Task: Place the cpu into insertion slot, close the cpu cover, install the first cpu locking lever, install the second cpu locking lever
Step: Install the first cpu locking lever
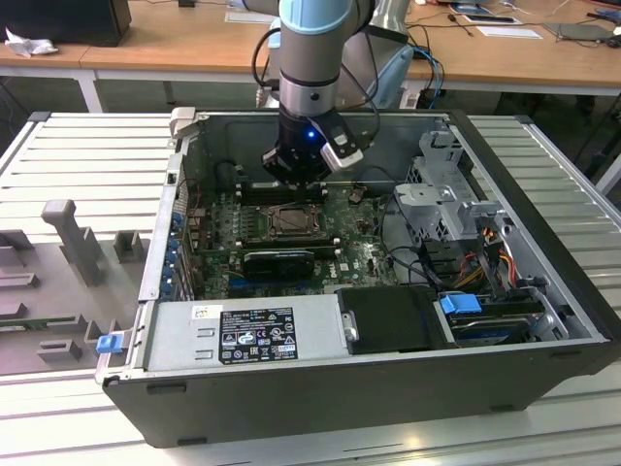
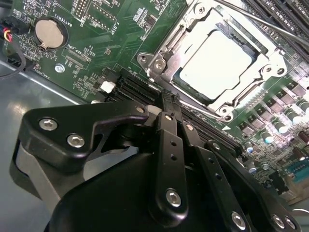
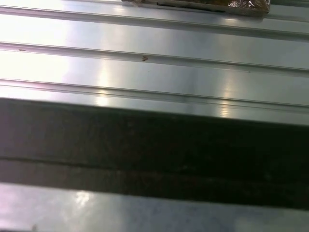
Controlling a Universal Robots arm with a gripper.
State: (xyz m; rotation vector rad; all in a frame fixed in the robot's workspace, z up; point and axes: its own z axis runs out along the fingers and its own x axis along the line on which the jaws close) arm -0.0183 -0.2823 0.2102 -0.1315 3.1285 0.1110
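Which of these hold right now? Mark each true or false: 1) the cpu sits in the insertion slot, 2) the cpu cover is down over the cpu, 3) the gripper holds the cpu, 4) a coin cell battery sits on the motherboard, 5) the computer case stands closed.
1) True: the cpu lies flat in the insertion slot, seen in the second wrist view.
2) True: the cpu cover frames the chip, its window showing the pale top.
3) False: the gripper has its fingers together beside the socket, holding nothing.
4) True: the coin cell battery sits on the motherboard.
5) False: the computer case lies open, its inside exposed.
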